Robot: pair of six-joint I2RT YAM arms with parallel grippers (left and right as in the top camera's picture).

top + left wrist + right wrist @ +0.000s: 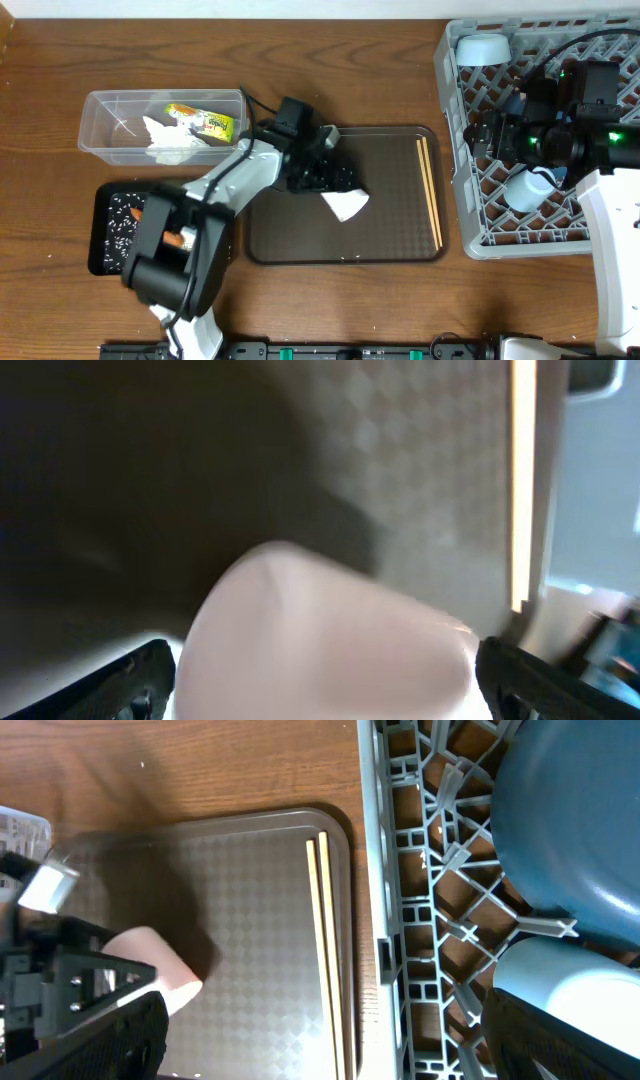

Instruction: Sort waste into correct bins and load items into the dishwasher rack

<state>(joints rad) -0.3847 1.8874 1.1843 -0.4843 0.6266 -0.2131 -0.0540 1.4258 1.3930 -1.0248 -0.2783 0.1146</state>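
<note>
On the tray [390, 215], the left gripper [318, 685] straddles the cup [345, 205], jaws wide, seemingly unclamped, for racking; right gripper [325, 1055] open, empty.

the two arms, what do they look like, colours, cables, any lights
Both arms are built from white shell links joined by chunky black joint housings. The left arm ends in a black gripper block with a thin black cable looping off it, and its fingers are black and angular. The right arm has small green lights glowing on its black joints.
</note>
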